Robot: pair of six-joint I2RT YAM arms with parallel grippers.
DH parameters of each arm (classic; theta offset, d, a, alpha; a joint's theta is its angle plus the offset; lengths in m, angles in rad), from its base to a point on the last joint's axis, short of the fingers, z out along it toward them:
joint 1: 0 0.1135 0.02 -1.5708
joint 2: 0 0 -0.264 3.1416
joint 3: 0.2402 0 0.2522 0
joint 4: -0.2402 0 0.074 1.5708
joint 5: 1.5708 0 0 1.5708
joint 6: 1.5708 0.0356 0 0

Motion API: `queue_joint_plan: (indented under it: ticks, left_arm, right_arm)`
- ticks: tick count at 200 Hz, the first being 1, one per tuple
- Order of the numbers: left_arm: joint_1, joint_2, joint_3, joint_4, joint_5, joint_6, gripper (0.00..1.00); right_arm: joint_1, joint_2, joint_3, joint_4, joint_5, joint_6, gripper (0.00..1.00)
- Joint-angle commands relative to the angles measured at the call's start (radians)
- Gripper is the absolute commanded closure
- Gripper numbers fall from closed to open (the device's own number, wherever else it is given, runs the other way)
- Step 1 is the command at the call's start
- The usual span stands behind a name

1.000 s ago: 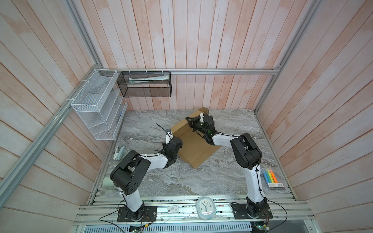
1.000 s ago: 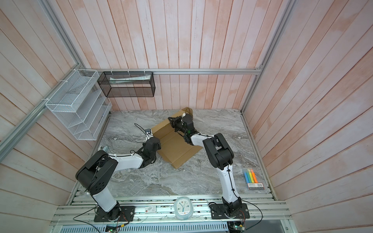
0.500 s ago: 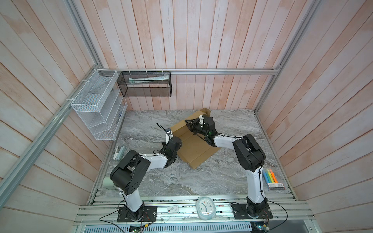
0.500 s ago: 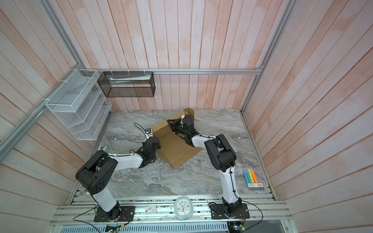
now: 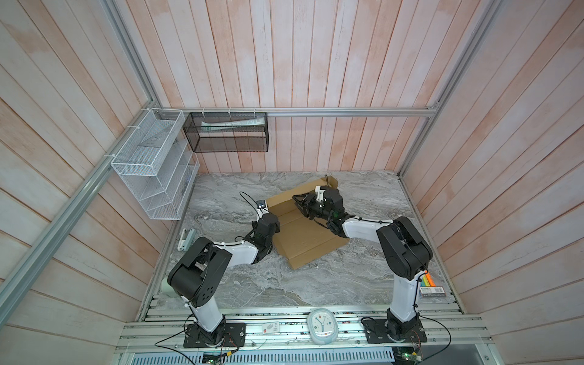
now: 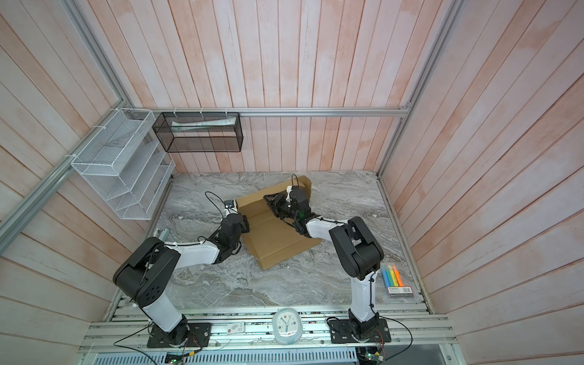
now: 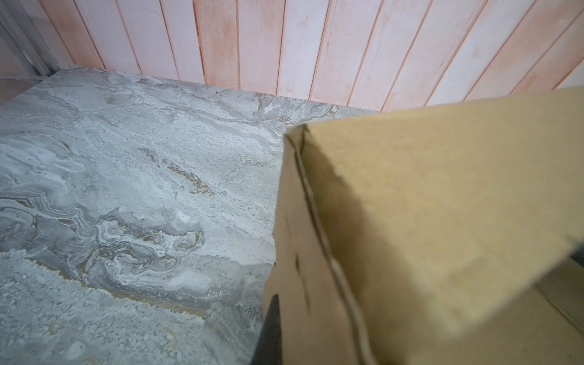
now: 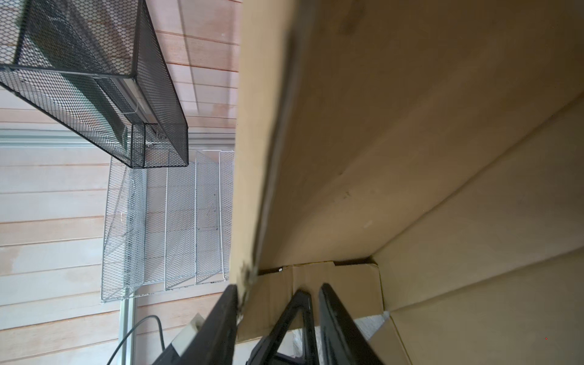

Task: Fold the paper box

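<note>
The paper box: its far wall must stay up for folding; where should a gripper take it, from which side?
Probably grip the paper box by its raised far wall's top edge, from above, a finger each side: it stands thin and upright. The right gripper straddles it, jaws open.

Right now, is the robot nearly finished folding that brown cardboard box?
Not nearly. Done: at least one wall of the brown cardboard box stands up, as both wrist views show. In hand: the left gripper is shut at the box's edge, and the right gripper is open beside a raised wall. Left: the big panels lie flat on the grey marble table, so the other sides need folding up.
</note>
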Motion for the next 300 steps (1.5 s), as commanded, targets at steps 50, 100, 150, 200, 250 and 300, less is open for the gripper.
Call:
queue_joint_plan:
  ticks: [50, 100, 150, 200, 250, 300]
  left_arm:
    - [0.032, -0.053, -0.027, 0.145, 0.146, 0.103, 1.00]
    - [0.042, -0.049, -0.008, 0.123, 0.184, 0.162, 1.00]
    - [0.049, -0.038, 0.009, 0.101, 0.259, 0.251, 1.00]
    - [0.055, -0.036, 0.006, 0.101, 0.325, 0.333, 1.00]
    - [0.055, -0.014, 0.023, 0.097, 0.312, 0.335, 1.00]
    - [0.055, 0.002, 0.045, 0.083, 0.297, 0.322, 1.00]
  right_arm:
    - [0.006, -0.188, -0.091, -0.153, -0.032, -0.260, 0.57]
    - [0.005, -0.253, -0.027, -0.259, -0.049, -0.390, 0.62]
    - [-0.012, -0.248, 0.052, -0.288, -0.054, -0.464, 0.73]
    - [-0.041, -0.131, 0.187, -0.314, -0.032, -0.531, 0.77]
    - [-0.040, -0.036, 0.255, -0.317, -0.026, -0.542, 0.79]
    - [-0.033, -0.007, 0.237, -0.291, -0.011, -0.522, 0.80]
